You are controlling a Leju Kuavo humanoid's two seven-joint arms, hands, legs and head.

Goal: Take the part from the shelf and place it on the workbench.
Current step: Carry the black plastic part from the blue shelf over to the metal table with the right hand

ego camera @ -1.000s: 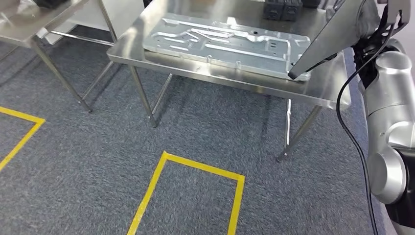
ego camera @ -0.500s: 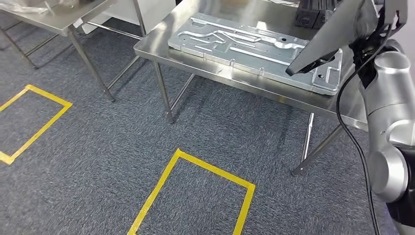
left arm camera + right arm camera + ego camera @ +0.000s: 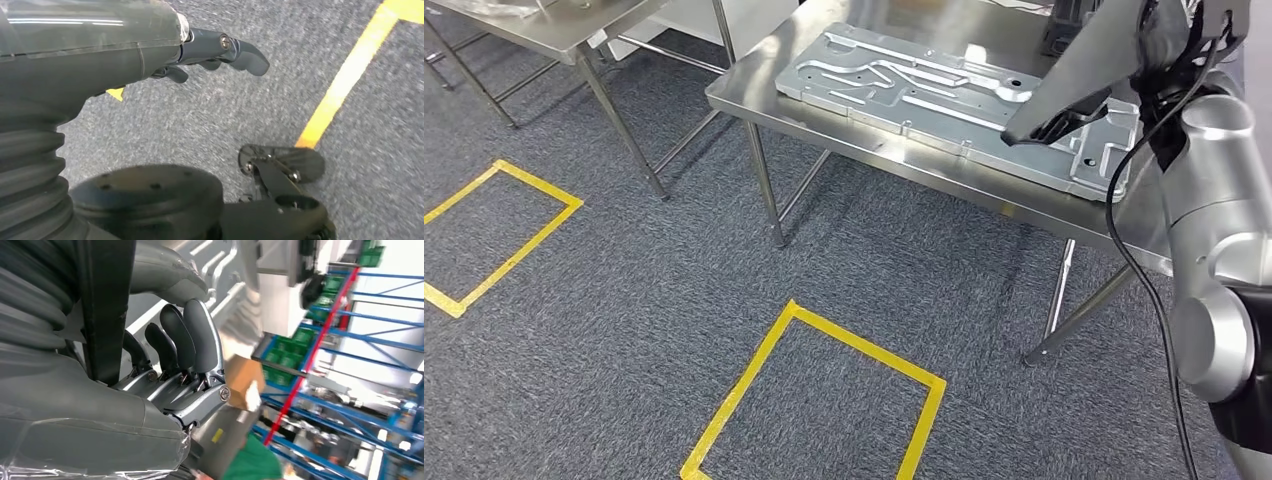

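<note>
In the head view, the right hand (image 3: 1159,35) held a flat grey part (image 3: 1084,75) tilted above the far right end of the steel surface (image 3: 904,160), over a large ribbed metal plate (image 3: 944,95) near the front edge. Open carpet with yellow tape (image 3: 824,340) lay before it.

In the left wrist view, the left hand (image 3: 200,47) hung above the carpet, fingers loosely curled, holding nothing.

In the right wrist view, the right hand's fingers (image 3: 192,337) curled around the part's dark edge (image 3: 107,305).

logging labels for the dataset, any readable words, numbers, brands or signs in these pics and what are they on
No text can be read in any view.
The stamped metal plate on the steel workbench: no lettering shows.
Yellow floor tape: plain lines, no writing.
Cardboard box and green crates on the blue racks: too blurred to read.
Yellow tag by the right hand: too small and blurred.
</note>
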